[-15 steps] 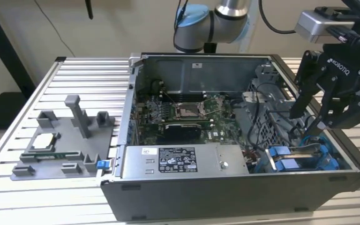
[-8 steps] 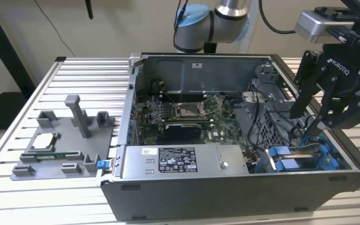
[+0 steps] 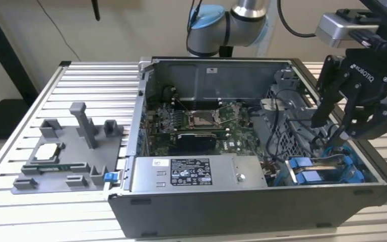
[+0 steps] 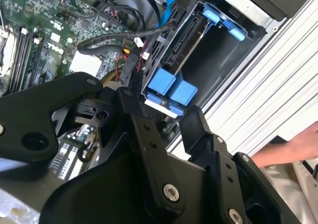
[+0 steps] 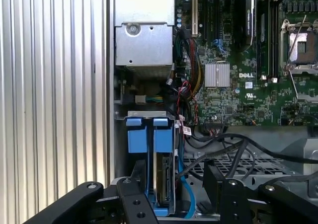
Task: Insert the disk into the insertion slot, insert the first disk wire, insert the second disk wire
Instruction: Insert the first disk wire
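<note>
The disk stands edge-on in its blue carrier, whose two blue tabs face the power supply. It sits inside the insertion slot of the grey perforated drive cage, at the exterior view's right. My black gripper hangs open just above the cage. In both wrist views its fingers straddle the carrier without touching it, with the gripper over the disk's edge. A blue cable and black wires run loose beside the disk.
The grey power-supply box lies just beyond the blue tabs, and the motherboard fills the case's middle. A person's hand rests outside the case on the ribbed table. A grey fixture with parts stands at the exterior view's left.
</note>
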`<state>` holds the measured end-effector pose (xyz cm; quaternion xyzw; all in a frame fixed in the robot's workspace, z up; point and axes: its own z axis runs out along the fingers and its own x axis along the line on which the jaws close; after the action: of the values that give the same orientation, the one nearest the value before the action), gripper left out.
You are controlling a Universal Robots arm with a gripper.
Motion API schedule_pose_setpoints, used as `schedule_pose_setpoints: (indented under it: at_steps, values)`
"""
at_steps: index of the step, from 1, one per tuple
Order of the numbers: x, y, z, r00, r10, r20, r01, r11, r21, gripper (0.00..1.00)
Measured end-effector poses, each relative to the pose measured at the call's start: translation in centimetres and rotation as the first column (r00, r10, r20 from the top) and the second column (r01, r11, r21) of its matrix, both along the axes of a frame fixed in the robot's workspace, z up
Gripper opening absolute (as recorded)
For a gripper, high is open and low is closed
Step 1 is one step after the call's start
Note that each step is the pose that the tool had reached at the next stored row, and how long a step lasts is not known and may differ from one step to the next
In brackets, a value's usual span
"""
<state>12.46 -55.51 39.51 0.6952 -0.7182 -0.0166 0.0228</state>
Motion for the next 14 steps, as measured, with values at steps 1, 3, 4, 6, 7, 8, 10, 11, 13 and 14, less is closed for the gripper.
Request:
schedule_pose_setpoints:
  at_steps: [1,3,4,6,7,8,10,11,13,14]
  values:
    - [-0.1,0.04,-0.05,1.0,0.0,0.0022,0.0,1.0,0.0,1.0]
    - [-0.5,0.21,-0.08,1.0,0.0,0.0056,0.0,1.0,0.0,1.0]
    - [-0.6,0.35,-0.09,1.0,0.0,0.0056,0.0,1.0,0.0002,1.0]
    - [-0.6,0.72,-0.09,1.0,0.0,0.0057,0.0,1.0,0.0002,1.0]
    - [-0.6,0.9,-0.09,1.0,0.0,0.0057,0.0,1.0,0.0002,1.0]
    - [-0.6,1.13,-0.09,1.0,0.0,0.0057,0.0,1.0,0.0001,1.0]
    - [-0.6,1.59,-0.09,1.0,0.0,0.0057,0.0,1.0,0.0001,1.0]
    - [-0.6,1.77,-0.09,1.0,0.002,0.006,-0.002,1.0,0.0001,1.0]
    - [-0.6,2.03,-0.12,0.9999,0.006,0.0107,-0.006,1.0,0.0001,1.0]
    - [-0.6,2.12,-0.15,0.9998,0.011,0.0184,-0.011,0.9999,0.0,1.0]
